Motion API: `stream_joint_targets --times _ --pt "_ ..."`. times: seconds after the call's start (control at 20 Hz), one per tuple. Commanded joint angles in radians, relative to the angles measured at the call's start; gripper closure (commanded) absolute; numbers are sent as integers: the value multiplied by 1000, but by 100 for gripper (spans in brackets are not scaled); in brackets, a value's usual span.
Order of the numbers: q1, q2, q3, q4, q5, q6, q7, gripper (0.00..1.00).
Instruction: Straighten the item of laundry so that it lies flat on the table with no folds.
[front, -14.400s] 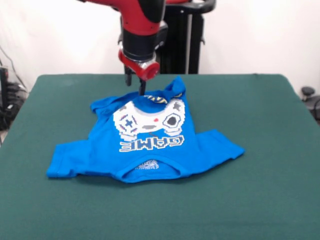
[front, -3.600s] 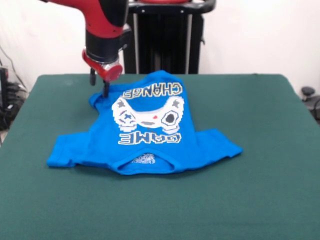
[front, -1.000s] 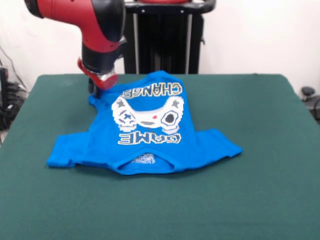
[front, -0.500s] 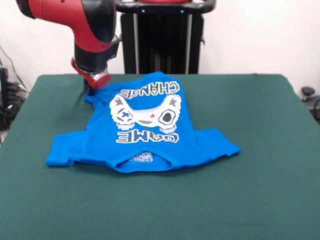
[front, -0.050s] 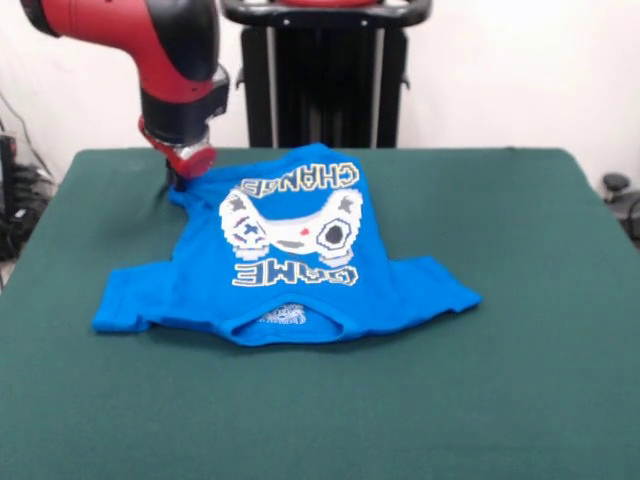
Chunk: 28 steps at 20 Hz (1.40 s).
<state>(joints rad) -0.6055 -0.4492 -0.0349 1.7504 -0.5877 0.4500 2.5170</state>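
The item of laundry, a bright blue T-shirt with a white-grey game controller, "GAME" and yellow lettering, lies print up in the middle of the dark green table. Its collar faces the near edge and both sleeves are spread out to the sides. The hem at the far side is drawn up and leftward, and the body still shows wrinkles. My gripper is low at the hem's far left corner, shut on the cloth there. The red wrist hides most of it.
The black pedestal stands behind the table's far edge. Cables and dark gear sit off the left edge, and a dark round object off the right. Green cloth surrounds the shirt on all sides but the far one.
Over the last second the gripper has held still at the hem's far left corner. The print has stayed in about the same place. The sleeves have barely moved.
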Motion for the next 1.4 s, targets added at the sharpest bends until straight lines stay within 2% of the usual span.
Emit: stream_joint_targets --times 0.05,0.35,0.8,1.15,1.4 --pt "-213 151 224 -17 -125 -124 -294 100" --pt "-317 123 315 24 -163 -85 -335 100" --pt "-333 76 361 46 -214 -25 -285 100" --pt "-333 -35 381 87 -227 31 -276 100" --pt "-397 -129 423 125 -200 103 -348 100"
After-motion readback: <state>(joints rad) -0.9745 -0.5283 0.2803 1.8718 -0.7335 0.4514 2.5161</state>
